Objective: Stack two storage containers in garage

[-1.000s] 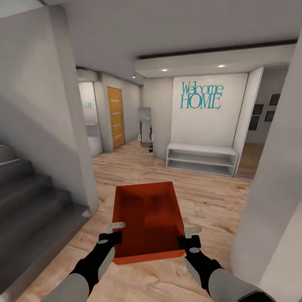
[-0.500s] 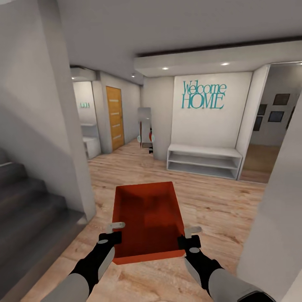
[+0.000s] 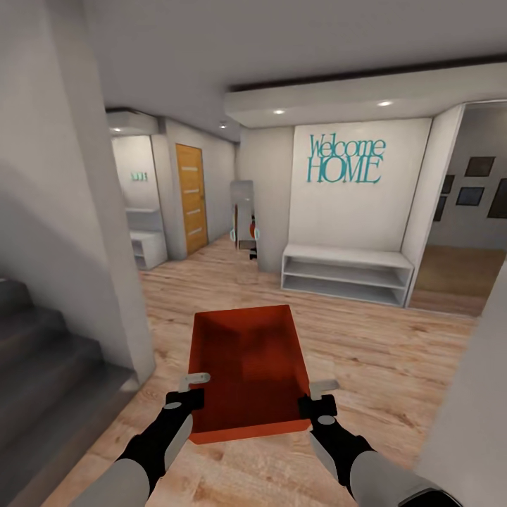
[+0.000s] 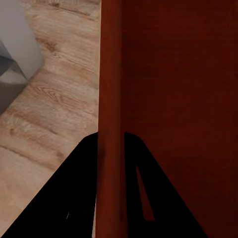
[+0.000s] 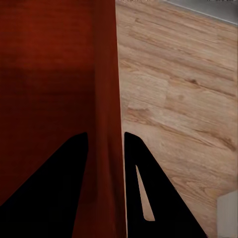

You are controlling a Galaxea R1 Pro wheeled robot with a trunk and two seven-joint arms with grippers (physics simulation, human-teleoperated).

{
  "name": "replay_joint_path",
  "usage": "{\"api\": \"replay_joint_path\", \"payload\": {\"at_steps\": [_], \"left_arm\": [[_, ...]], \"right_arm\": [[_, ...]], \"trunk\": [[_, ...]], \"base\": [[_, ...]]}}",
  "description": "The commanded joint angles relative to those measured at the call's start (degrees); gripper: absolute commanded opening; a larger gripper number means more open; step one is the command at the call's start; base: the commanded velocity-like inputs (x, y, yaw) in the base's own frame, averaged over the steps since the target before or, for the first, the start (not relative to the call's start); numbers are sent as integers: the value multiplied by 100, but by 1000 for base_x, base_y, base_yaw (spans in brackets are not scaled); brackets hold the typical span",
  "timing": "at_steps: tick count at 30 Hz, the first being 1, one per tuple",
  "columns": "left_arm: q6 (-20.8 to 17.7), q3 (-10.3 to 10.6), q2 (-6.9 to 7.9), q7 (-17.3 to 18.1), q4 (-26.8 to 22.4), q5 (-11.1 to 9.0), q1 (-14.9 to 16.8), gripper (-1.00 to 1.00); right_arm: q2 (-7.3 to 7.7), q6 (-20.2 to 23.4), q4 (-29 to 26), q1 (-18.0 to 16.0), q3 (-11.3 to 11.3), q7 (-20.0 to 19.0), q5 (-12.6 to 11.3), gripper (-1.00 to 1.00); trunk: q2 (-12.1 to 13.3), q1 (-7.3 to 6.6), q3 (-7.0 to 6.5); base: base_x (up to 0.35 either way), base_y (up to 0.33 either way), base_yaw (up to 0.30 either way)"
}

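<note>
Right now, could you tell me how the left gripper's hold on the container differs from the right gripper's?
The left gripper clamps the storage container on its left side wall, while the right gripper clamps the right side wall. The left arm's side faces the grey stairs; the right's faces open wood flooring. Both straddle the rim near the container's near end.

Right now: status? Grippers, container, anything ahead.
Left gripper shut on storage container, left wall. Right gripper shut on right wall. Container carried level above wood floor. Stairs left, white bench ahead-right, orange door far left.

teal "welcome home" lettering (image 3: 345,160) on white wall (image 3: 352,211).
</note>
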State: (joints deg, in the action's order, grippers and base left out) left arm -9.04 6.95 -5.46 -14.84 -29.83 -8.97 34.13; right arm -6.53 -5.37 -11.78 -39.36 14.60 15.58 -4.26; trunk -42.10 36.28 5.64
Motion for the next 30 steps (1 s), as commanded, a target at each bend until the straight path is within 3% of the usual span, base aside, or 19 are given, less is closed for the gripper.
{"api": "replay_joint_path", "payload": {"at_steps": [1, 30], "left_arm": [[-45, -68, -42, -107, -31, -351, 7, -100], [-45, -65, -42, -107, -31, -351, 7, -100]], "right_arm": [[-347, -43, 18, -2, -89, 1, -75, -100], [-347, -17, 18, -2, -92, -2, -75, -100]], "trunk": [[-7, 5, 9], [-7, 5, 9]], "base": [[324, 0, 0], [324, 0, 0]]}}
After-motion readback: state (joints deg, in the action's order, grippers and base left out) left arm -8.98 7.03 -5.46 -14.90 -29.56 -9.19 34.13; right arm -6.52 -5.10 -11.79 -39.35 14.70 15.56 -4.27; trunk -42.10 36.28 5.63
